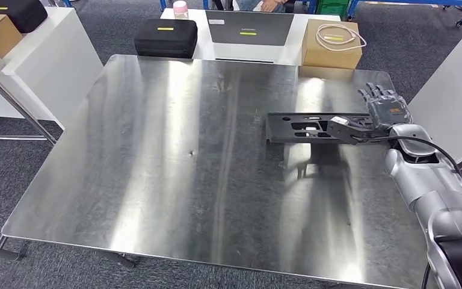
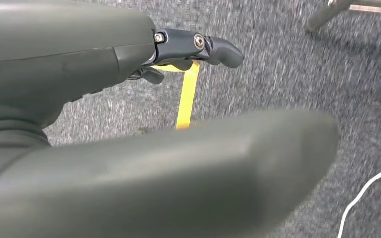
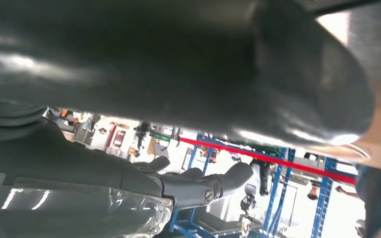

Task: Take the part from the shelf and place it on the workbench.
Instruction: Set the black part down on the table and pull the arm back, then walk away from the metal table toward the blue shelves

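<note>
Part [image 1: 304, 127] laid flat on workbench [image 1: 156, 156] near its right edge, right thumb over its end. Broad bare steel to the left. Left hand [image 2: 129, 99] holds nothing, fingers apart.

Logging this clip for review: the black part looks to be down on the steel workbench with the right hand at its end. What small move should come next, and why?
Probably spread the fingers and draw the right hand back. The black part seems to lie flat on the workbench, near its right edge, with the thumb over its near end, so only the release seems left. Whether the hand grips it I can't tell.
</note>
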`<state>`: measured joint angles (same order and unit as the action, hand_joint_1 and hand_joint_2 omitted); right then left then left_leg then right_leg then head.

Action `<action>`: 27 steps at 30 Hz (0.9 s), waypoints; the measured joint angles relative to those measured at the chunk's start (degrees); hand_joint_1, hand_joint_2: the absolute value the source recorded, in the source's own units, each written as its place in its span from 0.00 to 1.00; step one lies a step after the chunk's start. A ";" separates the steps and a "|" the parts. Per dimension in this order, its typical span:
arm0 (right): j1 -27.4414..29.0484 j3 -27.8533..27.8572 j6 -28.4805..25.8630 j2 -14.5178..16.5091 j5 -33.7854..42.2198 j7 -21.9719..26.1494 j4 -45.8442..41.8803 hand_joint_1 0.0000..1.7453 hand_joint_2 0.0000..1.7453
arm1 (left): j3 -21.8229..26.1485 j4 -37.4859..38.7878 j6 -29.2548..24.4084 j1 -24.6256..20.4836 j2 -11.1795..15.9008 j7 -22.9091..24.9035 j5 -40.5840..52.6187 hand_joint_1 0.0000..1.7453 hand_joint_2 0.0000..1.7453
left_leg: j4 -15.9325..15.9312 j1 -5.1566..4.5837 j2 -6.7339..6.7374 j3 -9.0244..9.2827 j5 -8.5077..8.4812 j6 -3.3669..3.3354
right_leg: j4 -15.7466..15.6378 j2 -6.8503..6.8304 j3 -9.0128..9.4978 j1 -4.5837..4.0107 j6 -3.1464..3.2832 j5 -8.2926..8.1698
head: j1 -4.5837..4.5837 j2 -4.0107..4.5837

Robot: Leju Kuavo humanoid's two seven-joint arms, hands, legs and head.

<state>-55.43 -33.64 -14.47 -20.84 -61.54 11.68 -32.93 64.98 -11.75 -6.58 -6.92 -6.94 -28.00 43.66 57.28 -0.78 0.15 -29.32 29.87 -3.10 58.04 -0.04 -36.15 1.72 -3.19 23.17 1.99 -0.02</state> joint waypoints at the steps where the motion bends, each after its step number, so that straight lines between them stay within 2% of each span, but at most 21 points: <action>1: 0.00 0.14 0.00 -0.04 -0.05 -0.11 -0.08 0.00 0.00 | -0.01 -0.01 0.07 -0.01 0.02 -0.01 0.09 0.00 0.00 | 0.60 0.11 -0.04 -0.23 0.55 0.27 | -0.06 0.00 0.05 0.15 0.27 -0.03 | 0.04 0.00; 3: -0.12 0.35 0.00 -0.06 -0.15 -0.26 -0.24 0.00 0.00 | -0.04 -0.03 0.08 -0.09 0.03 -0.05 0.31 0.00 0.00 | 5.11 0.51 -0.11 -2.31 3.35 1.08 | -0.15 -0.02 0.14 0.47 0.87 -0.10 | 0.28 0.00; 5: -0.11 0.44 0.02 -0.05 -0.21 -0.29 -0.29 0.00 0.00 | -0.08 -0.02 0.09 -0.10 -0.03 -0.07 0.54 0.00 0.00 | 12.66 1.05 -0.13 -6.17 6.75 1.77 | -0.14 -0.03 0.05 0.45 1.22 -0.12 | 0.48 0.00; 6: -0.06 0.44 0.03 -0.04 -0.23 -0.29 -0.29 0.00 0.00 | -0.09 -0.01 0.09 -0.07 -0.04 -0.08 0.59 0.00 0.00 | 15.36 1.26 -0.13 -7.66 7.48 1.97 | -0.13 -0.05 0.00 0.44 1.26 -0.16 | 0.48 0.00; 7: -0.01 0.44 0.05 -0.04 -0.24 -0.29 -0.29 0.00 0.00 | -0.09 -0.01 0.09 -0.06 -0.05 -0.08 0.60 0.00 0.00 | 16.18 1.42 -0.12 -8.24 7.10 2.09 | -0.13 -0.05 -0.03 0.45 1.29 -0.21 | 0.49 0.00; 8: 0.00 0.45 0.06 -0.04 -0.25 -0.29 -0.29 0.00 0.00 | -0.09 -0.01 0.09 -0.06 -0.05 -0.07 0.62 0.00 0.00 | 14.62 1.54 -0.12 -7.64 5.54 2.12 | -0.12 -0.06 -0.02 0.49 1.31 -0.26 | 0.50 0.00; 10: -0.08 0.49 0.07 -0.05 -0.25 -0.29 -0.31 0.00 0.00 | -0.11 -0.01 0.09 -0.10 -0.04 -0.07 0.68 0.00 0.00 | 7.27 1.73 -0.13 -4.18 1.30 1.98 | -0.13 -0.04 0.04 0.55 1.18 -0.38 | 0.51 0.00; 11: -0.19 0.53 0.07 -0.08 -0.25 -0.29 -0.33 0.00 0.00 | -0.13 -0.01 0.12 -0.14 -0.04 -0.08 0.73 0.00 0.00 | 3.86 1.67 -0.19 -2.61 -0.18 1.84 | -0.12 -0.02 -0.01 0.46 0.97 -0.52 | 0.50 0.00; 12: -0.30 0.56 0.07 -0.09 -0.25 -0.29 -0.34 0.00 0.00 | -0.14 -0.01 0.15 -0.17 -0.04 -0.09 0.75 0.00 0.00 | 1.89 1.53 -0.27 -1.80 -0.89 1.66 | -0.13 -0.02 -0.11 0.34 0.61 -0.76 | 0.48 0.00; 14: -0.43 0.60 0.07 -0.14 -0.27 -0.29 -0.36 0.00 0.00 | -0.18 -0.01 0.31 -0.20 -0.05 -0.11 0.77 0.00 0.00 | 1.21 0.97 -0.47 -1.92 -1.30 1.07 | -0.32 -0.01 -0.33 0.12 -0.32 -1.39 | 0.45 0.00; 15: -0.43 0.60 0.07 -0.20 -0.28 -0.29 -0.36 0.00 0.00 | -0.20 -0.01 0.42 -0.21 -0.07 -0.12 0.77 0.00 0.00 | 1.03 0.90 -0.47 -2.11 -1.79 0.49 | -0.40 -0.05 -0.50 0.10 -0.80 -1.54 | 0.44 0.00; 16: -0.41 0.62 0.09 -0.33 -0.29 -0.29 -0.36 0.00 0.00 | -0.22 -0.01 0.51 -0.26 -0.14 -0.13 0.78 0.00 0.00 | 0.75 0.76 -0.44 -2.31 -2.34 -0.10 | -0.16 -0.07 -0.85 0.12 -1.01 -1.19 | 0.44 0.00; 18: -0.40 0.75 0.17 -0.67 -0.29 -0.28 -0.36 0.00 0.00 | -0.29 -0.02 0.63 -0.36 -0.25 -0.16 0.79 0.00 0.00 | 0.20 0.62 -0.34 -3.01 -3.55 -1.36 | 3.49 -0.11 -2.59 0.10 -0.63 1.78 | 0.18 0.00; 20: -0.31 0.86 0.23 -0.96 -0.27 -0.27 -0.36 0.00 0.00 | -0.36 -0.03 0.68 -0.40 -0.28 -0.17 0.81 0.00 0.00 | 0.23 0.20 -0.34 -4.18 -4.46 -2.06 | 11.25 -0.08 -5.19 0.05 0.00 6.18 | -0.11 0.00; 21: -0.21 0.88 0.26 -1.06 -0.27 -0.27 -0.36 0.00 0.00 | -0.40 -0.03 0.71 -0.39 -0.30 -0.17 0.82 0.00 0.00 | 0.24 0.01 -0.34 -4.76 -4.89 -2.22 | 14.52 -0.06 -5.99 -0.03 -0.06 7.55 | -0.14 0.00; 22: -0.07 0.89 0.30 -1.13 -0.28 -0.27 -0.36 0.00 0.00 | -0.43 -0.02 0.73 -0.39 -0.32 -0.17 0.83 0.00 0.00 | 0.27 -0.16 -0.33 -5.36 -5.34 -2.30 | 16.33 -0.05 -5.98 -0.13 -0.34 8.12 | -0.15 0.00; 23: 0.04 0.89 0.33 -1.15 -0.28 -0.27 -0.37 0.00 0.00 | -0.46 -0.02 0.74 -0.39 -0.36 -0.17 0.83 0.00 0.00 | 0.29 -0.28 -0.34 -5.97 -5.81 -2.29 | 15.72 -0.04 -4.79 -0.27 -0.76 7.71 | -0.17 0.00; 24: 0.06 0.91 0.37 -1.16 -0.29 -0.27 -0.37 0.00 0.00 | -0.48 -0.02 0.74 -0.39 -0.39 -0.19 0.83 0.00 0.00 | 0.32 -0.34 -0.34 -6.54 -6.24 -2.25 | 13.04 -0.04 -2.65 -0.40 -1.13 6.74 | -0.17 0.00; 25: -0.01 0.95 0.38 -1.15 -0.31 -0.27 -0.39 0.00 0.00 | -0.50 -0.02 0.74 -0.38 -0.42 -0.22 0.82 0.00 0.00 | 0.33 -0.37 -0.33 -7.11 -6.69 -2.15 | 8.92 -0.03 0.15 -0.58 -1.29 5.75 | -0.22 0.00; 26: -0.19 0.99 0.39 -1.13 -0.33 -0.27 -0.43 0.00 0.00 | -0.51 -0.03 0.74 -0.38 -0.50 -0.27 0.81 0.00 0.00 | 0.29 -0.36 -0.27 -7.72 -7.19 -1.94 | 4.36 -0.01 3.11 -0.97 -1.19 5.22 | -0.23 0.00; 27: -0.31 1.06 0.39 -1.12 -0.35 -0.26 -0.50 0.00 0.00 | -0.52 -0.02 0.74 -0.33 -0.57 -0.32 0.81 0.00 0.00 | 0.22 -0.34 -0.19 -8.18 -7.75 -1.70 | 0.81 0.01 5.13 -1.41 -0.83 4.99 | -0.23 0.00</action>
<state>-55.74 -32.58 -14.08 -21.96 -61.90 11.42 -33.42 64.46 -11.78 -5.84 -7.25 -7.51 -28.32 44.48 57.50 -1.12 -0.04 -37.50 22.12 -4.80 58.85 -0.03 -31.03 0.30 -4.02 28.16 1.76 -0.02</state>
